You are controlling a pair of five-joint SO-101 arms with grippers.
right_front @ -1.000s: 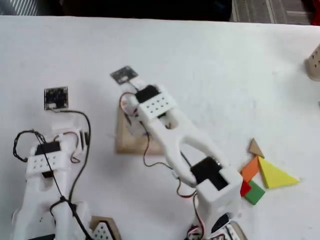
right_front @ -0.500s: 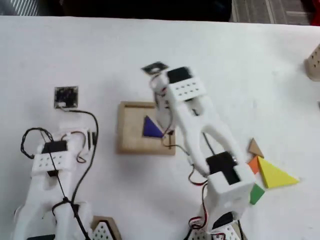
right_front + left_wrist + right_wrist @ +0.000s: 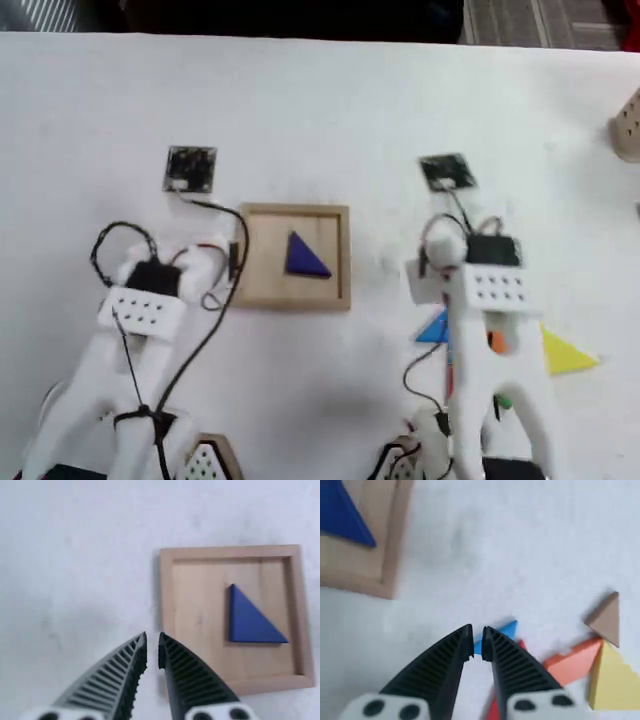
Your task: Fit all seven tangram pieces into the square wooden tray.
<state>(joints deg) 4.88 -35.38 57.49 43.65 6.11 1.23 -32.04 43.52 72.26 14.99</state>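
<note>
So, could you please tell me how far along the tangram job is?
Done: one dark blue triangle lies in the wooden tray. In hand: nothing; the right gripper is shut by the light blue piece. Left: it plus the orange piece, brown triangle and yellow triangle, among others, outside the tray.

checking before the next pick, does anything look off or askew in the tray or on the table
Nothing damaged. The blue triangle lies flat in the wooden tray but sits mid-floor, not tucked into a corner; it may block later pieces.
</note>
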